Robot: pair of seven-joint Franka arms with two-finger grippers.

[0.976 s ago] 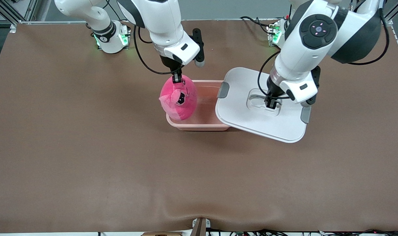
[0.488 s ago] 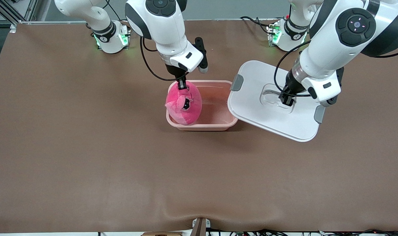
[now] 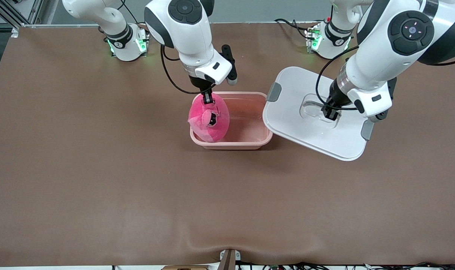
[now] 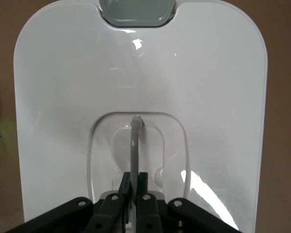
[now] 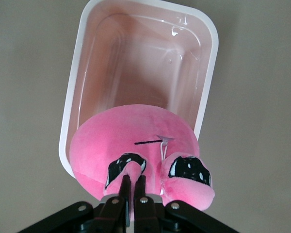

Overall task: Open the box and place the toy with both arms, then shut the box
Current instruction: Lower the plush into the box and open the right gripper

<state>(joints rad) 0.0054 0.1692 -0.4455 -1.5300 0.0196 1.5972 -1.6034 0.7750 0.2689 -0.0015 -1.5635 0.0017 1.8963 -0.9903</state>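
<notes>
The right hand point(image 3: 208, 100) was clamped on the toy point(image 3: 208, 120), which hung over the box point(image 3: 250, 140) at the right arm's end. The left hand point(image 3: 330, 113) gripped the lid point(image 3: 306, 131) by its handle point(image 4: 134, 145) — beside the box, above the table point(image 3: 99, 168).

Looks like a robotics lab bench, not anyone's home. Two white robot arms with black joint bands point(image 3: 189, 33) are bolted at the top edge of a big table covered in a plain brown mat point(image 3: 99, 168), their bases glowing with green status lights point(image 3: 141, 45). Aluminium framing rails point(image 3: 2, 11) sit at the corners, and loose black cables point(image 3: 287, 266) trail along the nearest edge.
</notes>
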